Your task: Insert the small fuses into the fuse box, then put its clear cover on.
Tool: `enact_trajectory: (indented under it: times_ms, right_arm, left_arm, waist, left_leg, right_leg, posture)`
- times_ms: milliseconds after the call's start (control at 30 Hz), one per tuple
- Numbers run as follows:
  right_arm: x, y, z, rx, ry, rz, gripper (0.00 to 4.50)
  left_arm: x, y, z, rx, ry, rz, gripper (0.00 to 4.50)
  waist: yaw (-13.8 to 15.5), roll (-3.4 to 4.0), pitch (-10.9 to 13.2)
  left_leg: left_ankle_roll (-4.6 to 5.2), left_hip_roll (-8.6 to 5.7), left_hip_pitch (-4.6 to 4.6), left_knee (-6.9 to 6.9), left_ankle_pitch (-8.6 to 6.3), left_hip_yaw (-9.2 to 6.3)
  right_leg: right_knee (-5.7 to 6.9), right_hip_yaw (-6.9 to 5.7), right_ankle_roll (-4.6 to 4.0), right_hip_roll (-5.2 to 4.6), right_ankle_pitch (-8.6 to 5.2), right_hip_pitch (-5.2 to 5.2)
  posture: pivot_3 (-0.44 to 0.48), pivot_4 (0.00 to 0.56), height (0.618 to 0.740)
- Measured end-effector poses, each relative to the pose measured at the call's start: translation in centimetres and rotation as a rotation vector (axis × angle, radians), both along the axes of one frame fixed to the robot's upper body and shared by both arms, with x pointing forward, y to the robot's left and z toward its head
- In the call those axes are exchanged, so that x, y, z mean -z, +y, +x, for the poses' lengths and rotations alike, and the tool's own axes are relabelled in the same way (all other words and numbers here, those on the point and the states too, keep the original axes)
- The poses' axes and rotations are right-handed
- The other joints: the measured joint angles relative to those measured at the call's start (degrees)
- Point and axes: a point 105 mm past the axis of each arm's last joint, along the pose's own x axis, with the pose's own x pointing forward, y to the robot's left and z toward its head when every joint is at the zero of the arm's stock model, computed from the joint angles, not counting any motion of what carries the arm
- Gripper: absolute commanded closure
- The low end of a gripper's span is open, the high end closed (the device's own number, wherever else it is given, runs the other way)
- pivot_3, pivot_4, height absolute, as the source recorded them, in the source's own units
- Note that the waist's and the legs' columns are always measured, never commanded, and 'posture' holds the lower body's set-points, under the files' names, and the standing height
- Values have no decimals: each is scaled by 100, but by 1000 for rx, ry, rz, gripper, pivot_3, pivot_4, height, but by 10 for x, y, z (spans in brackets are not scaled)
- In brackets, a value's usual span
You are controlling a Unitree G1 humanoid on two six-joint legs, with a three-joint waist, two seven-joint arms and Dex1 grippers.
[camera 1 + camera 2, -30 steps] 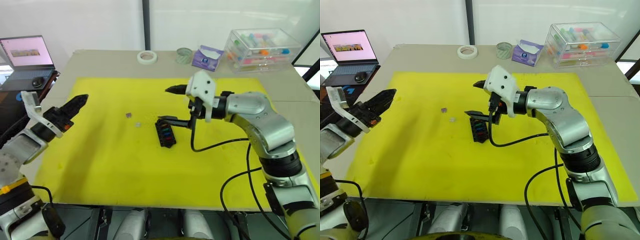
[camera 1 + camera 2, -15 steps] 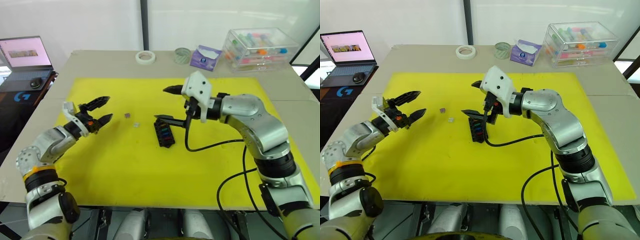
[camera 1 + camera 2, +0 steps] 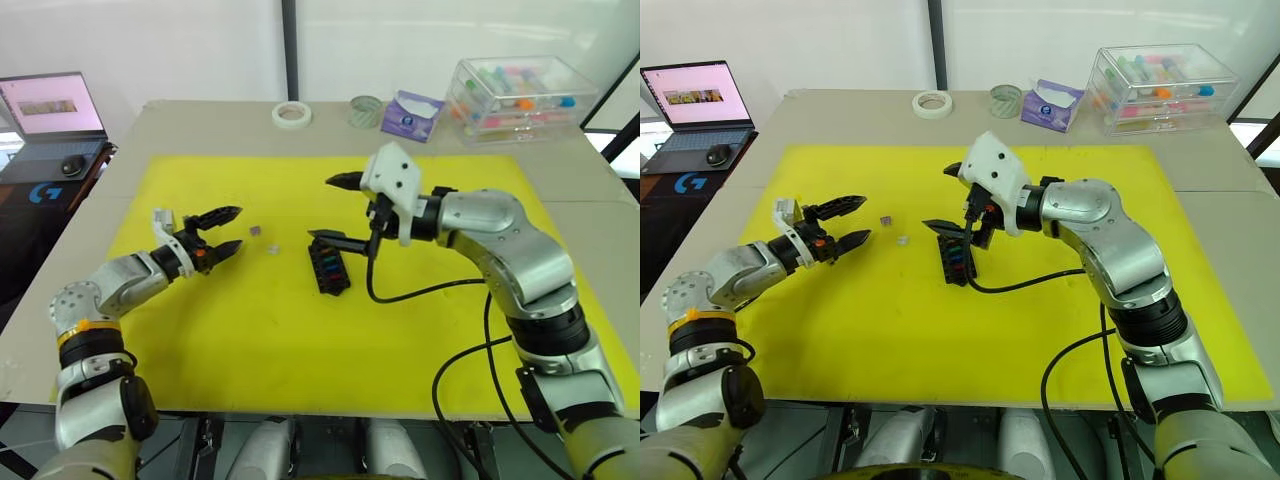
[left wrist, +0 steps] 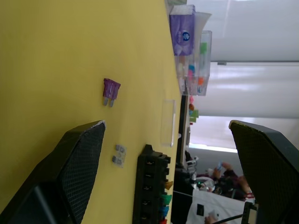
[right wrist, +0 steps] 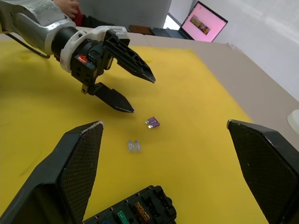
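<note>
Your left gripper (image 3: 228,231), fingers spread, hovers left of centre over the yellow mat (image 3: 240,340), just left of the purple fuse (image 3: 256,230) and grey fuse (image 3: 275,249), while your right gripper (image 3: 335,209), also spread, sits above the fuse box (image 3: 329,266) at centre.

Both arms reach inward, left end effector (image 3: 226,230) and right end effector (image 3: 333,209) each spread wide.

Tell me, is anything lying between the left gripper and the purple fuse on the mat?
Nothing visible does. The open left gripper faces the purple fuse across bare yellow mat; the grey fuse lies farther on, beside it.
</note>
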Motion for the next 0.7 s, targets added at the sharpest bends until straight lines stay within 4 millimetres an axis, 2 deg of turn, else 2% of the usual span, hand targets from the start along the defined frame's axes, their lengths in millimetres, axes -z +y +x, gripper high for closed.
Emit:
enact_trajectory:
  times_ms: [400, 700]
  right_arm:
    - [-3, 2, 1, 10, -8, 6, 16]
    - [-1, 1, 2, 19, 11, 3, 16]
  left_arm:
    - [6, -8, 17, 4, 29, -13, 0]
    - [7, -14, 21, 37, 30, -6, 0]
  waist:
    - [40, -1, -1]
    - [44, -2, -2]
  left_leg:
    - [0, -3, 0, 3, 0, -1]
    - [0, -6, 0, 4, 0, -2]
  right_leg:
    - [0, -2, 0, -2, 0, 4]
    - [2, -2, 0, -5, 0, 5]
  posture:
    - [0, 150, 740]
    - [0, 150, 740]
